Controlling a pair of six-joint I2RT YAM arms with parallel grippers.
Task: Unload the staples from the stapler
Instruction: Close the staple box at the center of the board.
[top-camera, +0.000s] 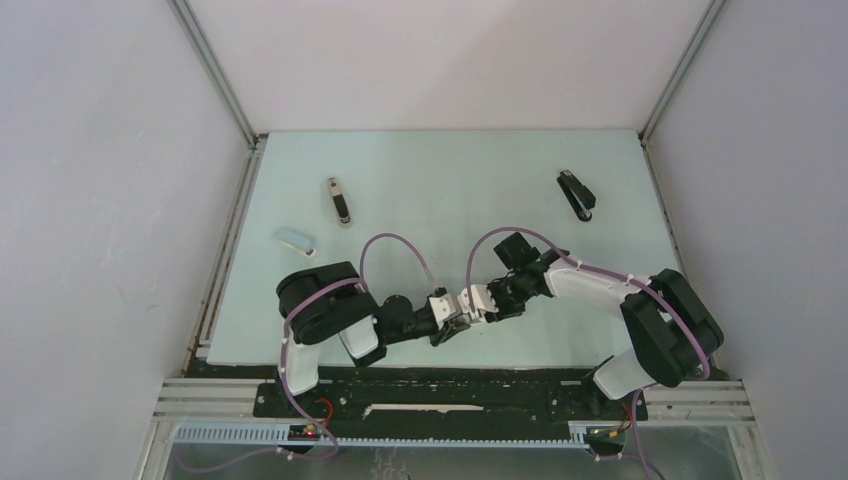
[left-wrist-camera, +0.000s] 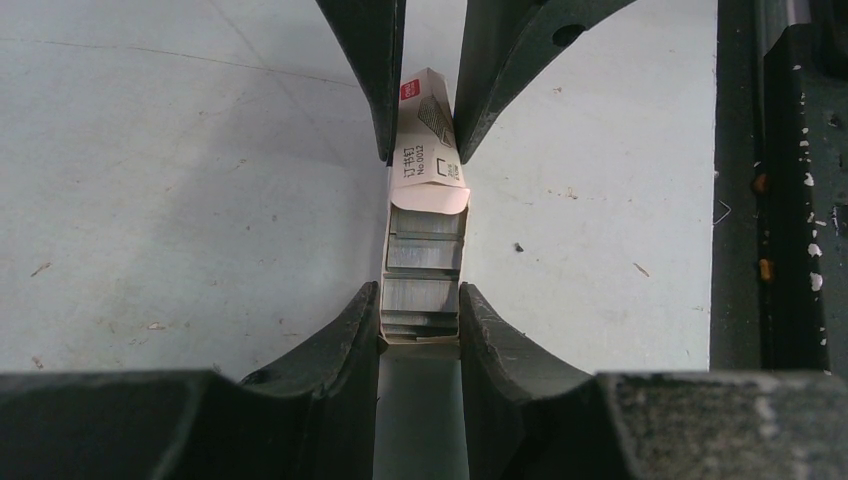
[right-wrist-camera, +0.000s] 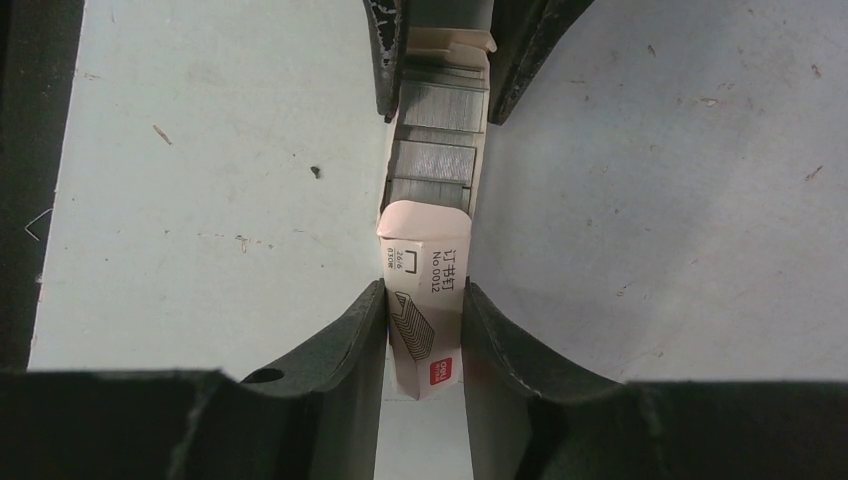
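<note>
Both pairs of jaws are clamped on one small staple box, the left gripper and right gripper meeting by the table's near edge. The stapler lies well apart, far right. Left wrist: the left fingers pinch the tray of staples. Right wrist: the right fingers pinch the printed sleeve.
</note>
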